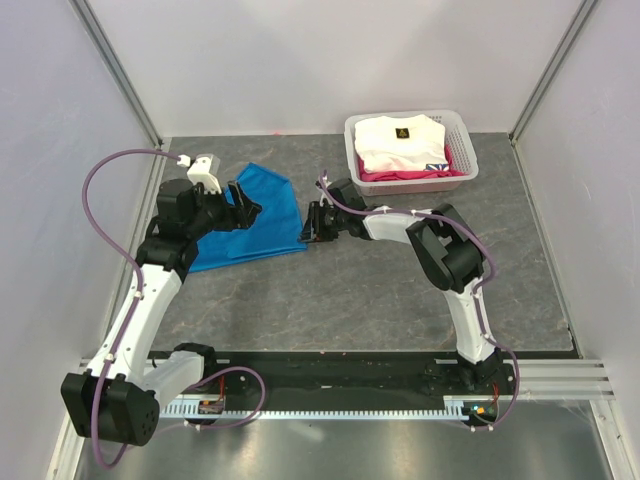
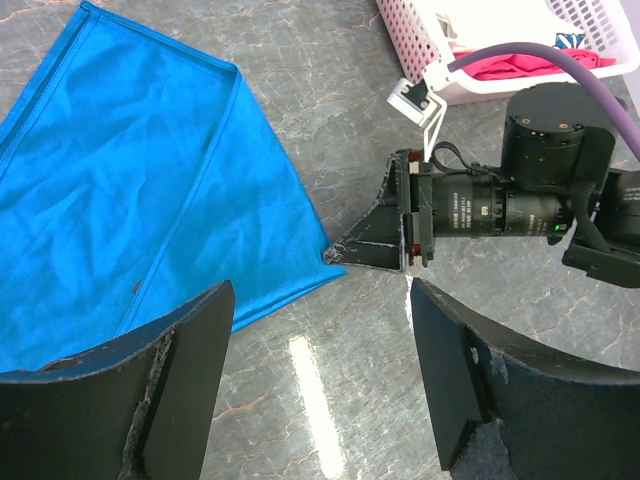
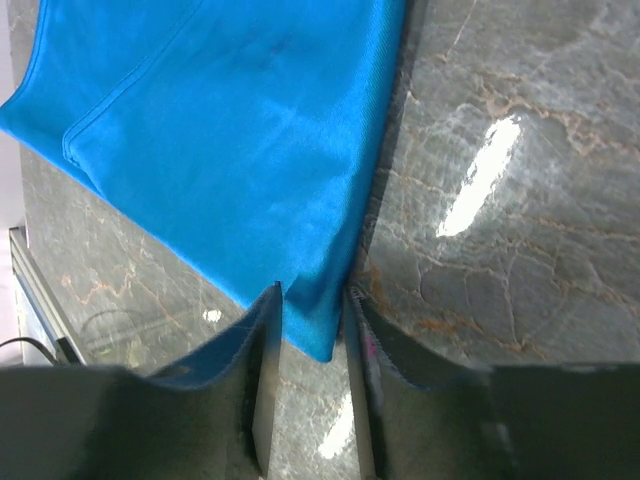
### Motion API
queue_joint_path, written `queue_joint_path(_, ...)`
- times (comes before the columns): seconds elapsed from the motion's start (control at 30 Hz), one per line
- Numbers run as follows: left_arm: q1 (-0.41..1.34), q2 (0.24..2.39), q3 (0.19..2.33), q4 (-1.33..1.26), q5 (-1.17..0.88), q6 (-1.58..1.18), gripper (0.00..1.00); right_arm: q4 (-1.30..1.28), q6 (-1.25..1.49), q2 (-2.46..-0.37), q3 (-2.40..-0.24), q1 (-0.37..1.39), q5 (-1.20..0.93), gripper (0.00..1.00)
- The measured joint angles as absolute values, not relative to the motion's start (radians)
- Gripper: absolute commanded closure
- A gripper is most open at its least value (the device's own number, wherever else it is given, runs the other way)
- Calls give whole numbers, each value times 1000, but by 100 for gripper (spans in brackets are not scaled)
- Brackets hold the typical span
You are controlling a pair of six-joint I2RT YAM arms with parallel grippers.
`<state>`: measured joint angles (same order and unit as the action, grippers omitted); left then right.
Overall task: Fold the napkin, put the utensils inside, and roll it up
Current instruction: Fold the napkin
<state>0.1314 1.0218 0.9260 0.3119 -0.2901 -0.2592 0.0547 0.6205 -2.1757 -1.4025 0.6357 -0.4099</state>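
Observation:
The bright blue napkin (image 1: 258, 215) lies on the grey table at the back left, with one layer folded over. It also shows in the left wrist view (image 2: 120, 180) and the right wrist view (image 3: 230, 130). My right gripper (image 1: 312, 226) is at the napkin's near right corner. Its fingers (image 3: 262, 340) are closing around that corner, which is slightly raised. The left wrist view shows the right gripper (image 2: 347, 256) at the cloth tip. My left gripper (image 1: 243, 205) hovers over the napkin's left part. It (image 2: 320, 380) is open wide and empty. The utensils are out of view.
A white plastic basket (image 1: 400, 116) with folded white and pink clothes (image 1: 400, 142) stands at the back right; its corner shows in the left wrist view (image 2: 420, 50). Grey walls enclose the table on three sides. A metal rail runs along the near edge.

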Motion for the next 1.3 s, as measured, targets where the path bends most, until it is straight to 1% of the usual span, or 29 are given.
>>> queue_joint_path(0.03, 131, 1022, 926, 312, -290, -259, 21, 56, 622, -2181, -1407, 636, -409, 73)
queue_joint_path(0.07, 131, 1022, 926, 312, -290, -259, 21, 57, 625, -2185, -1409, 637, -402, 79)
queue_joint_path(0.13, 131, 1022, 926, 312, -290, -260, 21, 57, 632, -2191, -1413, 637, -392, 85)
queue_joint_path(0.17, 131, 1022, 926, 312, -290, -259, 21, 56, 638, -2193, -1413, 637, -385, 92)
queue_joint_path(0.23, 131, 1022, 926, 312, -292, -259, 21, 52, 644, -2193, -1414, 637, -375, 100)
queue_joint_path(0.47, 131, 1022, 920, 310, -298, -260, 21, 51, 678, -2192, -1411, 638, -341, 100)
queue_joint_path(0.63, 132, 1025, 908, 307, -298, -262, 22, 82, 714, -2109, -1295, 644, -242, 100)
queue_joint_path(0.8, 145, 1035, 904, 303, -297, -289, 23, 61, 745, -1950, -1106, 633, -114, 100)
queue_joint_path(0.97, 185, 1036, 869, 277, -286, -345, 23, -25, 773, -1775, -934, 624, 18, 100)
queue_joint_path(1.23, 367, 1074, 779, 197, -232, -437, 23, -231, 861, -1409, -645, 624, 218, 100)
queue_joint_path(1.3, 398, 1081, 758, 180, -219, -454, 23, -276, 883, -1340, -601, 624, 247, 100)
